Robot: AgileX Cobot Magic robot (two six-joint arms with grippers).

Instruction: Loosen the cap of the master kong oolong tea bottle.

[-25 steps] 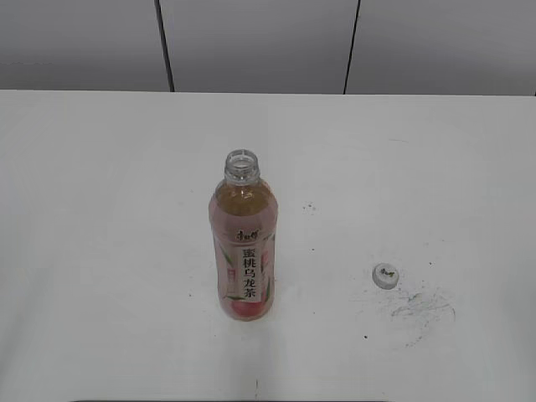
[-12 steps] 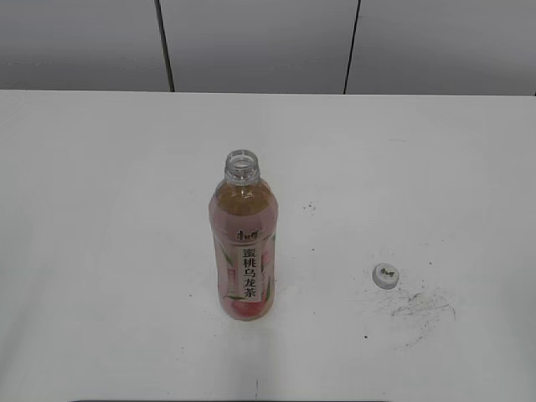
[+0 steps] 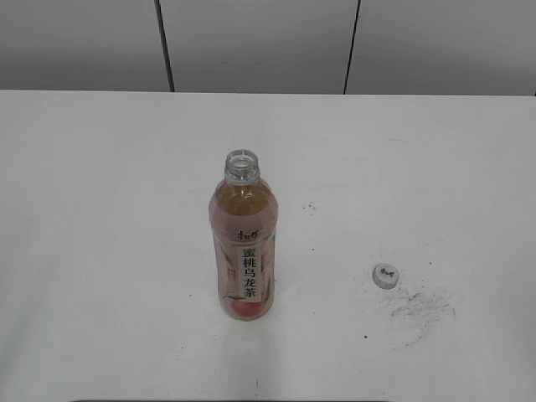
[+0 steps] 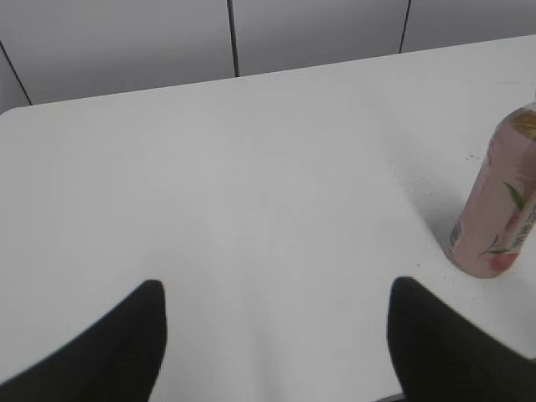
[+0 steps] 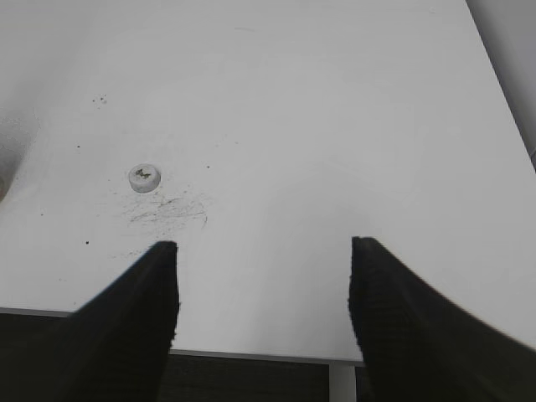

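The master kong oolong tea bottle (image 3: pixel 244 251) stands upright near the middle of the white table (image 3: pixel 100 209), its neck open with no cap on it. Its pink lower body shows at the right edge of the left wrist view (image 4: pixel 498 209). The cap (image 3: pixel 385 275) lies flat on the table to the right of the bottle, logo up; it also shows in the right wrist view (image 5: pixel 145 177). My left gripper (image 4: pixel 276 289) is open and empty, left of the bottle. My right gripper (image 5: pixel 264 247) is open and empty, near the table's front edge, right of the cap. Neither gripper shows in the exterior view.
Dark scuff marks (image 3: pixel 423 306) lie on the table just right of the cap, also in the right wrist view (image 5: pixel 167 211). The table's front edge (image 5: pixel 251 356) is just under my right gripper. A grey panelled wall (image 3: pixel 268 42) stands behind the table.
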